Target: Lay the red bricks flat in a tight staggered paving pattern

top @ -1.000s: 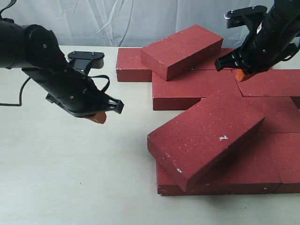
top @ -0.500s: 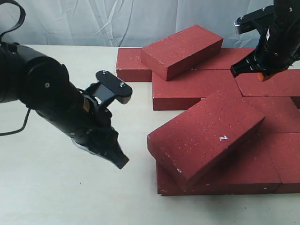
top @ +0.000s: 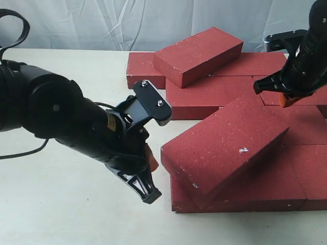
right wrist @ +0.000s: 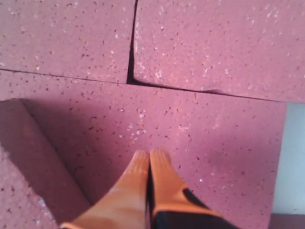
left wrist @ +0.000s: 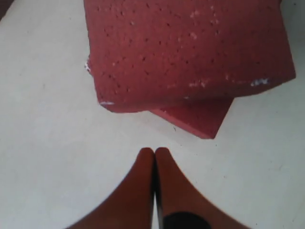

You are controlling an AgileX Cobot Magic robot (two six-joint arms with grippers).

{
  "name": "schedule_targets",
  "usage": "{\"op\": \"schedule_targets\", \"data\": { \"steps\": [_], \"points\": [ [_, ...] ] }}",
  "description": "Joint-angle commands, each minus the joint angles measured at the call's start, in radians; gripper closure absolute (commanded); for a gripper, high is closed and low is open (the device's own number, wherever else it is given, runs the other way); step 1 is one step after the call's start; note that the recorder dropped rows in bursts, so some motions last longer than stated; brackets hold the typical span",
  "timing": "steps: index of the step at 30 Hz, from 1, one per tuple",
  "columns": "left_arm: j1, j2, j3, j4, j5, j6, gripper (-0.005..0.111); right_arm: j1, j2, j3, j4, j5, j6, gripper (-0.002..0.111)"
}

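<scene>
Several red bricks lie on the pale table (top: 56, 204), most of them flat. A tilted brick with a small white chip (top: 225, 145) rests across the flat front bricks (top: 276, 191). Another tilted brick (top: 198, 53) leans on the flat back ones (top: 209, 97). My left gripper (top: 149, 158) is shut and empty, low over the table just left of the chipped brick's near corner (left wrist: 190, 47); its tips (left wrist: 154, 152) point at the brick underneath (left wrist: 200, 117). My right gripper (top: 287, 101) is shut and empty, close above a flat brick (right wrist: 214, 143) at the right.
A white wrinkled cloth backdrop (top: 102, 23) closes off the far side. The bare tabletop stretches to the left and front of the bricks. My bulky left arm (top: 61, 117) and its cable hang over that left area.
My left arm swung right and toward the front, ending beside the chipped brick's left corner. My right gripper moved right and slightly lower over the flat bricks. The bricks stayed put.
</scene>
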Motion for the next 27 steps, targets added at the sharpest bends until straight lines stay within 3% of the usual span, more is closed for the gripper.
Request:
{"op": "schedule_targets", "data": {
  "steps": [1,11,27],
  "points": [
    [-0.007,-0.010,0.002,-0.048,-0.040,0.029,0.107,-0.042,0.002,0.006,0.138,0.015,-0.115,0.109],
    [-0.007,0.080,0.002,-0.286,-0.005,0.324,0.107,-0.040,0.014,0.006,0.162,0.039,-0.135,0.109],
    [-0.007,0.129,0.000,-0.287,-0.129,0.320,0.107,-0.040,0.014,0.028,0.374,0.079,-0.334,0.109]
  ]
}}
